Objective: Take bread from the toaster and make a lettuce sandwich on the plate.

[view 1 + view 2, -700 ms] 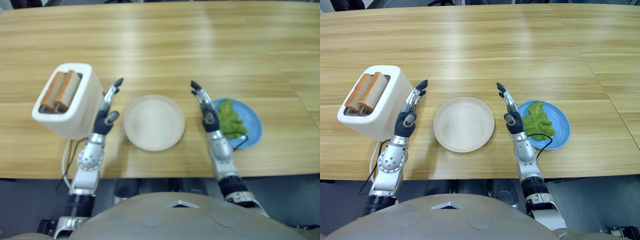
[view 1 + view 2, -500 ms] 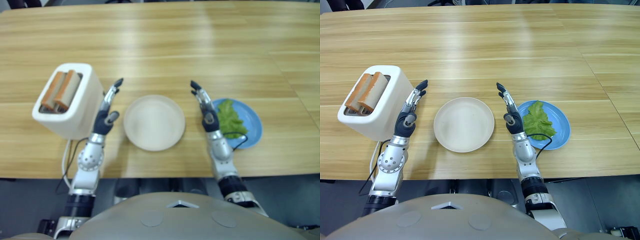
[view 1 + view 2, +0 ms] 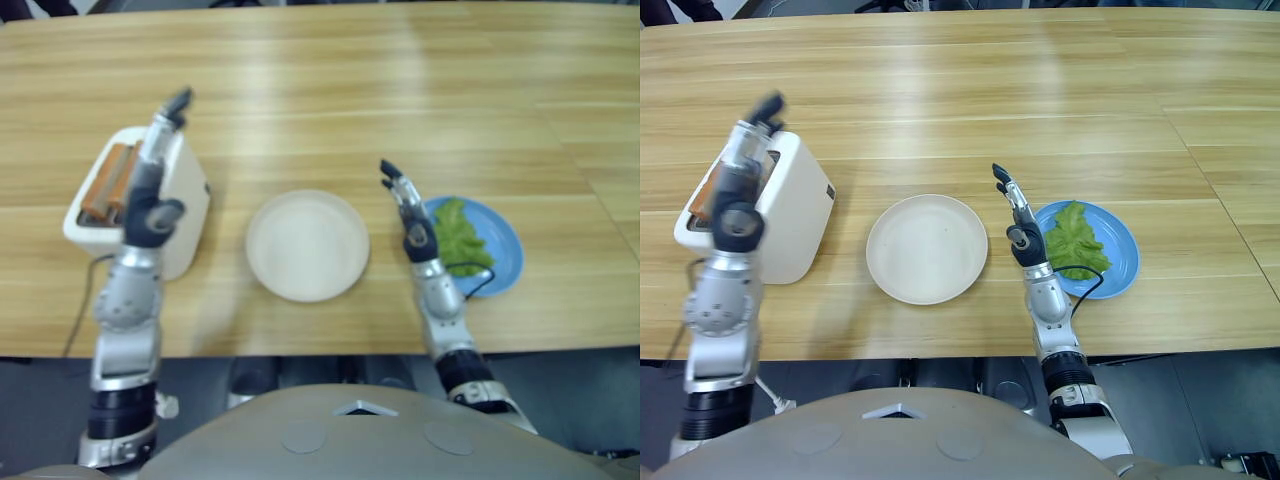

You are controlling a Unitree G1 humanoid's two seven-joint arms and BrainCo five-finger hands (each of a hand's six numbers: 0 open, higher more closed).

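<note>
The left hand (image 3: pixel 150 195) has swung up and to the left, away from the gap beside the plate (image 3: pixel 308 245), and is now hanging over the toaster (image 3: pixel 188 210), partly covering its slots; the right hand (image 3: pixel 412 222) is keeping its earlier place between that plate and the blue dish (image 3: pixel 507 252). Both hands are showing straight, spread fingers and are holding nothing. The two bread slices (image 3: pixel 105 182) are still standing in the toaster near the table's (image 3: pixel 330 90) left side; the plate is lying bare in the middle; the lettuce (image 3: pixel 462 235) is resting on the blue dish. The robot appears to be working on the first step, reaching for the bread. The next move is likely calling for the left hand to be lowering onto one slice, closing its fingers around the crust and lifting it straight up, without tipping the toaster.
</note>
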